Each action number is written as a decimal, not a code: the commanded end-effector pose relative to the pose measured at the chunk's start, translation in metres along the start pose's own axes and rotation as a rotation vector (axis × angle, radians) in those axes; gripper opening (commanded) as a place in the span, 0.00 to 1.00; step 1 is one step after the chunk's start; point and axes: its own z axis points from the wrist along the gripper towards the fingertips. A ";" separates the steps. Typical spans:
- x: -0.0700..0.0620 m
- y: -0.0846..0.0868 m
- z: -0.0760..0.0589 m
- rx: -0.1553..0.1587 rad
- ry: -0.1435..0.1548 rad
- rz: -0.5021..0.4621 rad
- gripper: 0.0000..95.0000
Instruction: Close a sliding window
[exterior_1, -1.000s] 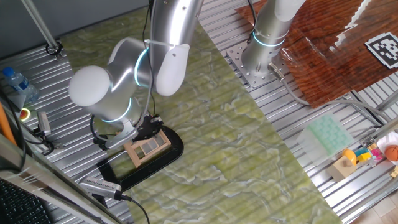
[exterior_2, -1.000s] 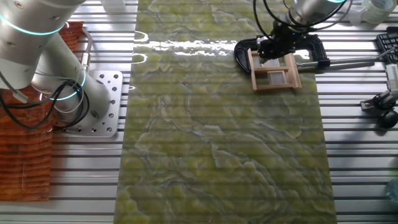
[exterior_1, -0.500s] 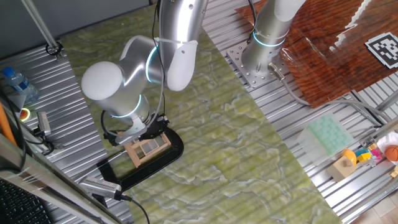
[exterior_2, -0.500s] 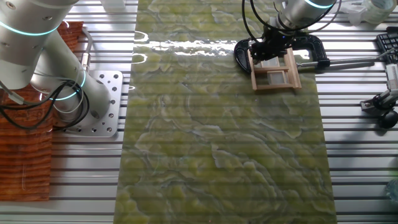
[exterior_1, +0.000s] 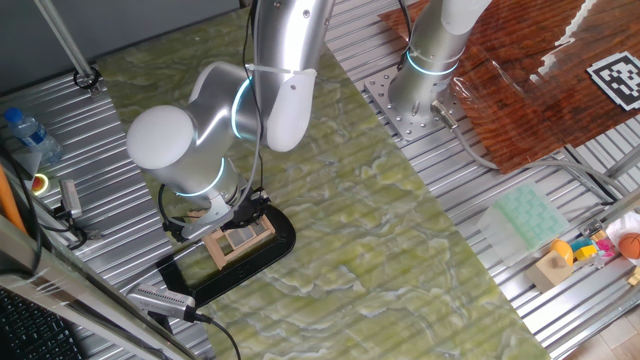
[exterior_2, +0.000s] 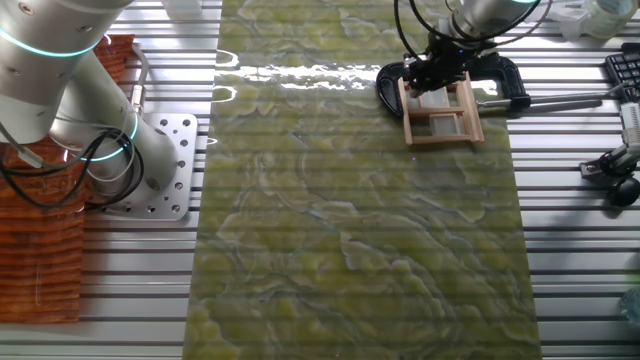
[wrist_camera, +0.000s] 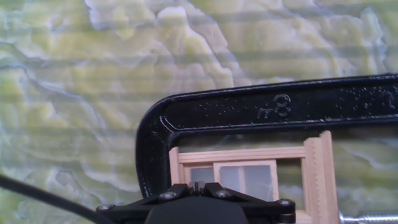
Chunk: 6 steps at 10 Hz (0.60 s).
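I have the tool (exterior_2: 436, 78) down on the sliding window (exterior_2: 441, 113), at the frame's end that sits against the black clamp (exterior_2: 500, 75); the rest of the light-wood frame stretches away from the tool across the green marbled worktop (exterior_2: 350, 220). In one fixed view the tool (exterior_1: 237, 214) sits right at the frame's (exterior_1: 240, 236) upper edge, with the glossy black base (exterior_1: 225, 272) curving out below and to the side of it. From the hand view only the tool's dark housing (wrist_camera: 199, 205) shows along the bottom edge, the wooden frame (wrist_camera: 249, 174) directly ahead of it and the clamp's arch (wrist_camera: 261, 109) just beyond; the fingertips themselves are out of sight, so I cannot tell whether the tool is clenched, released, or simply pressing on a pane. The grey panes look staggered within the frame, not lined up to cover the whole opening, so I judge the closing under way, not finished. What seems left is to slide the contacted pane fully home, then lift the tool clear.
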 end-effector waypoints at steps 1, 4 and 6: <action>0.001 -0.001 0.001 0.004 -0.001 -0.003 0.00; 0.002 -0.003 0.003 0.002 0.000 -0.002 0.00; 0.002 -0.004 0.004 0.003 0.002 -0.002 0.00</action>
